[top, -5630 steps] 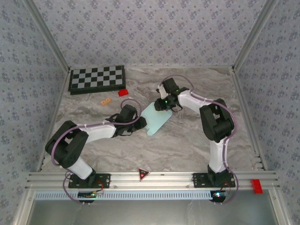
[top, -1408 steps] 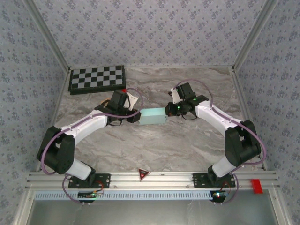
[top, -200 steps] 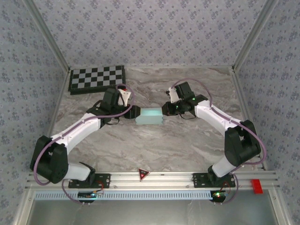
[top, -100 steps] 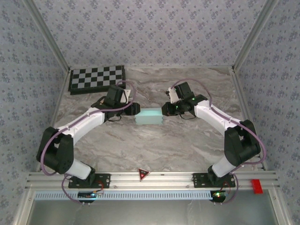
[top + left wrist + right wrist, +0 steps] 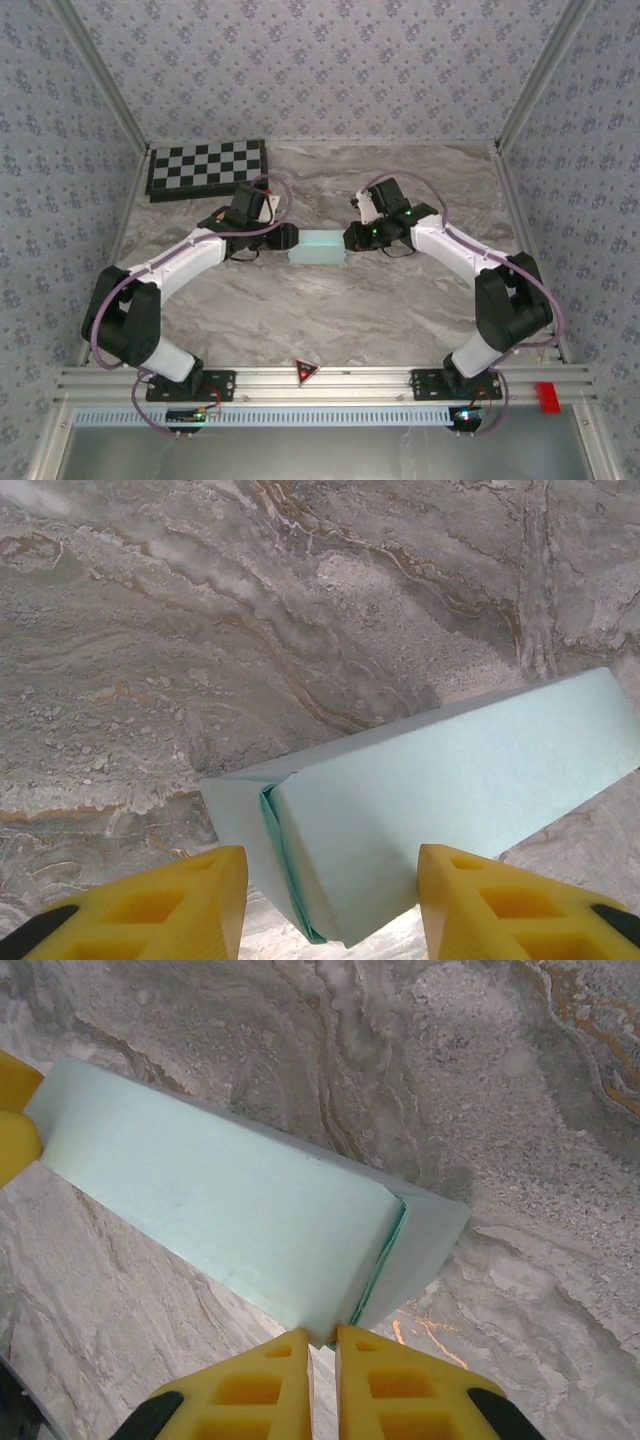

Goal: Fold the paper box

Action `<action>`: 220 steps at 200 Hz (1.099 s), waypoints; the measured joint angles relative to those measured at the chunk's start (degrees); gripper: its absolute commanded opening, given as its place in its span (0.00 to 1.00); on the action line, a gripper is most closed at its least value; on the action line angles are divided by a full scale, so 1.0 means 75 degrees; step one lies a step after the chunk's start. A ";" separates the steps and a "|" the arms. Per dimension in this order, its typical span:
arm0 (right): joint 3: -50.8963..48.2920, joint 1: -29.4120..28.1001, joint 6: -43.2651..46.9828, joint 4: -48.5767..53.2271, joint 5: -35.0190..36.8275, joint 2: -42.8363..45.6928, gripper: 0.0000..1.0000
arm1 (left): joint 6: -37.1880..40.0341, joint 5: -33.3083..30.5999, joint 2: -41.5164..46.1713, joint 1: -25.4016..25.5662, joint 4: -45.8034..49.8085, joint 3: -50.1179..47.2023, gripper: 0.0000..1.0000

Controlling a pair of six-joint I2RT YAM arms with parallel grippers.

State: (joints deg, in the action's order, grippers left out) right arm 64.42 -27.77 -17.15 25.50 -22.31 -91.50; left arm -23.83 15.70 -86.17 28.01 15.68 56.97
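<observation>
Squaring up the closed ends looks like the step in hand, and the left gripper (image 5: 332,880) is placed for it. Its two yellow fingers (image 5: 190,900) stand wide apart, straddling the near end of the paper box (image 5: 450,770). The tucked end flap (image 5: 245,830) sits between them with a greenish seam along the fold, and I cannot tell whether either finger touches the card. Opposite, the right gripper (image 5: 322,1345) has its fingers drawn almost together, with only a slit between them and nothing visibly pinched. Its tips meet the lower corner of the box's other end, where the second end flap (image 5: 425,1235) also shows a thin seam. To do this well, I judge, both hands should press inward along the box's length together and gently. Each should push flat on its flap rather than on a corner, since thin card dents easily. The box could also skid or pivot on the smooth marble tabletop (image 5: 200,630) if one side pushes alone. The box lies flat on that tabletop directly between the two grippers, running from one set of fingertips to the other. Further out, beyond the left wrist and well apart from the box, lies the checkerboard (image 5: 207,167). Counted: one paper box, two end flaps, two grippers with four yellow fingers, one checkerboard.
</observation>
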 measured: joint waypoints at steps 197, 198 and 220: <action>0.0332 -0.0102 0.0000 0.0032 0.0554 -0.0344 0.14 | -0.0038 -0.0085 0.0047 0.0017 -0.0487 -0.0469 0.40; 0.0335 -0.0102 0.0000 0.0029 0.0551 -0.0344 0.14 | -0.0038 -0.0082 0.0047 0.0017 -0.0487 -0.0466 0.40; 0.0373 -0.0105 0.0003 0.0108 0.0571 -0.0341 0.15 | -0.0032 -0.0073 0.0041 0.0015 -0.0280 -0.0318 0.41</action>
State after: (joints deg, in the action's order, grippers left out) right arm 67.22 -28.56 -17.12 26.30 -18.02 -94.06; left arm -24.08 15.16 -85.86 28.12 13.58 54.59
